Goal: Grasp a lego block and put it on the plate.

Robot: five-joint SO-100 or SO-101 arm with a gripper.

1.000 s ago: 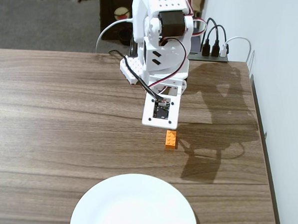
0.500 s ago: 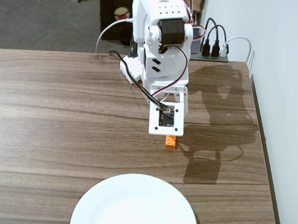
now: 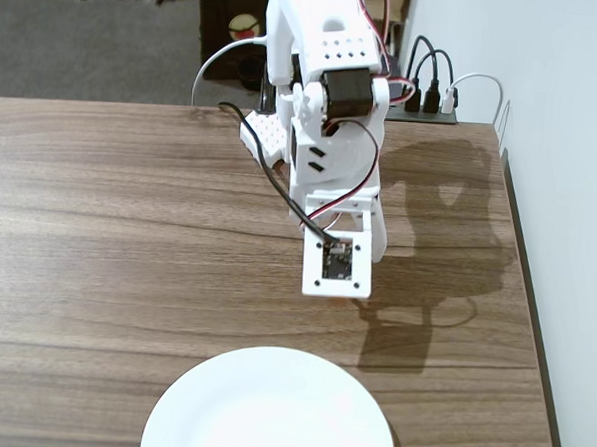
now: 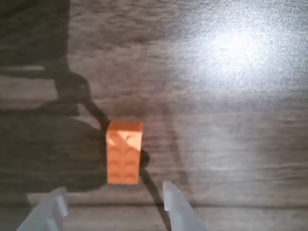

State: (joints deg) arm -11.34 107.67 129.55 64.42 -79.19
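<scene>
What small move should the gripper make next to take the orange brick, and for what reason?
Probably a short push forward and down, keeping the fingers apart. In the wrist view the gripper is open, and the lego block lies flat on the table just ahead of the fingertips, roughly centred between them and not yet enclosed. The plate is bare, so closing comes afterwards.

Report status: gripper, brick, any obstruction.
Gripper open, above table, empty. Small orange studded plastic lego block on wooden table, just ahead of fingertips. Path clear.
</scene>
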